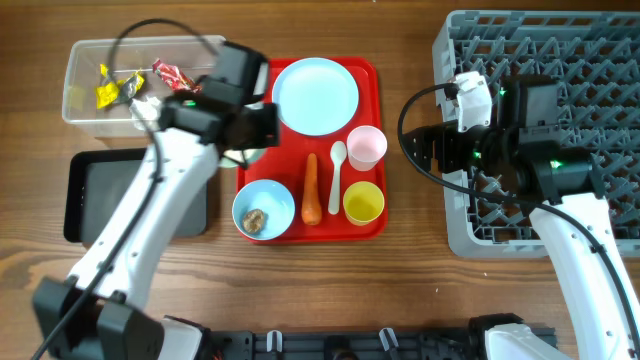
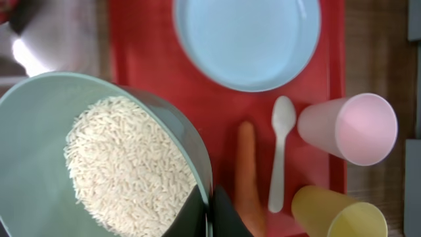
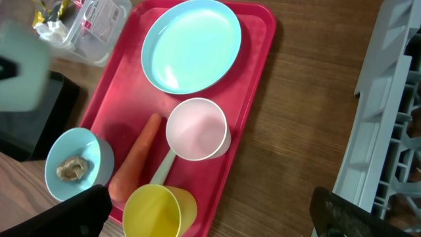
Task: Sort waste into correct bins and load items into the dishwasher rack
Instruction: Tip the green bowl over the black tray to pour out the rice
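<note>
Looking down from overhead, the counter [image 1: 420, 260] carries one red tray [image 1: 320, 232], one clear tub [image 1: 80, 100], one black tray [image 1: 90, 200] and one rack [image 1: 560, 60]. On the red tray sit one plate [image 1: 315, 95], one pink cup [image 1: 367, 147], one yellow cup [image 1: 363, 203], one white spoon [image 1: 337, 175], one carrot [image 1: 312, 190] and one bowl [image 1: 275, 200] with a single brown lump [image 1: 255, 219] in it. The clear tub holds one yellow wrapper [image 1: 107, 92], one red wrapper [image 1: 172, 73] and one tissue [image 1: 145, 108]. The left pincer [image 1: 252, 130] hangs at the red tray's left edge, and a second bowl [image 1: 240, 157] shows as a pale sliver beneath it. The right pincer [image 1: 425, 150] hangs over the counter between red tray and rack.

In the left wrist view, the left pincer [image 2: 209, 214] is pressed together on the second bowl's rim, one finger inside the wall and one outside. One heap of rice [image 2: 128, 158] lies in that bowl. Beside it, on the red tray, are the plate, spoon, carrot and both cups.

In the right wrist view, the right pincer [image 3: 210, 197] is spread wide, one finger at each lower corner, with nothing gripped between them. Both cups, the carrot, the plate and the lump's bowl lie below it, and the rack's edge stands to the right.
</note>
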Robot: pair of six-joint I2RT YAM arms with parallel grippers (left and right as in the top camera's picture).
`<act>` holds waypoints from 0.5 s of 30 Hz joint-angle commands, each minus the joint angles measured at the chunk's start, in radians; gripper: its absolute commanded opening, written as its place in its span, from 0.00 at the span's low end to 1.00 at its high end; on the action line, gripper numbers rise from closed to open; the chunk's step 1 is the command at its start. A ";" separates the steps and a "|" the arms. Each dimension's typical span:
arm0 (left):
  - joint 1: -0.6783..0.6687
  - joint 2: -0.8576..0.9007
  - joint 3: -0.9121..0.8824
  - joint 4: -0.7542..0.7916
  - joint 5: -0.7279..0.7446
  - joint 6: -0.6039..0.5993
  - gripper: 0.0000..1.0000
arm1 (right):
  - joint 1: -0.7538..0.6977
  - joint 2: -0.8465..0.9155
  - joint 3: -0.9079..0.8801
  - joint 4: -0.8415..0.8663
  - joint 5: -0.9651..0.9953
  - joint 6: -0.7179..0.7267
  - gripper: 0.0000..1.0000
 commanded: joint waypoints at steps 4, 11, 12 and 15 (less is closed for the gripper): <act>0.217 -0.052 0.006 -0.175 0.043 -0.035 0.04 | -0.001 0.009 0.015 0.010 0.010 0.003 1.00; 0.387 -0.052 -0.081 -0.202 0.286 0.098 0.04 | -0.001 0.009 0.015 0.009 0.025 0.004 1.00; 0.414 -0.052 -0.098 -0.202 0.340 0.129 0.04 | -0.001 0.009 0.015 0.009 0.033 0.004 1.00; 0.516 -0.052 -0.161 -0.192 0.509 0.233 0.04 | 0.000 0.009 0.015 0.009 0.035 0.004 1.00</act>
